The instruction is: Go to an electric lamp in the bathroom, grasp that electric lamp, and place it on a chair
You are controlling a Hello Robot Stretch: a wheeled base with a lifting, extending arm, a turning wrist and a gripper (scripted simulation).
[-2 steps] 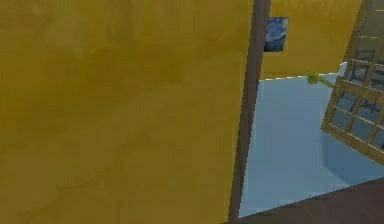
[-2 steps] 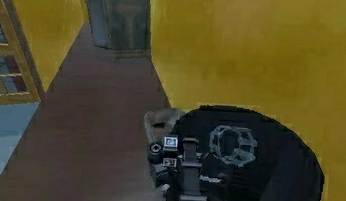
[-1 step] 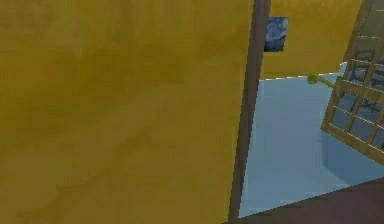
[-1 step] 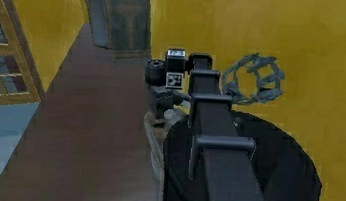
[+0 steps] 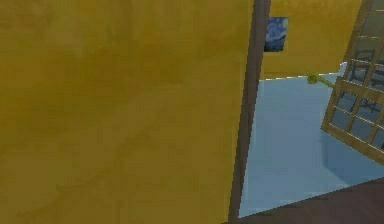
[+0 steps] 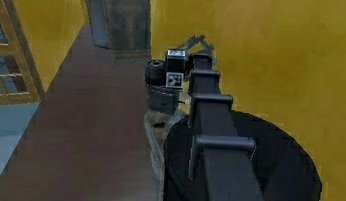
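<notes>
In the forward view a yellow wall [image 5: 120, 110] takes the whole side from 7 to 12 o'clock, ending at a dark upright door frame [image 5: 250, 120] just right of centre. Past the frame, a pale blue floor [image 5: 290, 140] runs toward 1 o'clock to a far yellow wall with a dark blue picture [image 5: 277, 33] hanging on it. At 3 o'clock stands a wood-framed glazed door [image 5: 360, 95], with a small greenish knob [image 5: 313, 78] at its near edge. In the arm side view the arm [image 6: 214, 131] climbs from 6 o'clock over the robot's round dark base [image 6: 277, 170]. The gripper [image 6: 197, 43] sits at about 12 o'clock from the centre, against brown floor [image 6: 89, 123] and a yellow wall [image 6: 284, 55]. Its far end is too tangled to read, so I cannot tell whether it holds anything. A tall grey shape [image 6: 121, 15], either a door or a cabinet, stands at 11 o'clock, and a glazed door [image 6: 4, 48] at 9 o'clock.
</notes>
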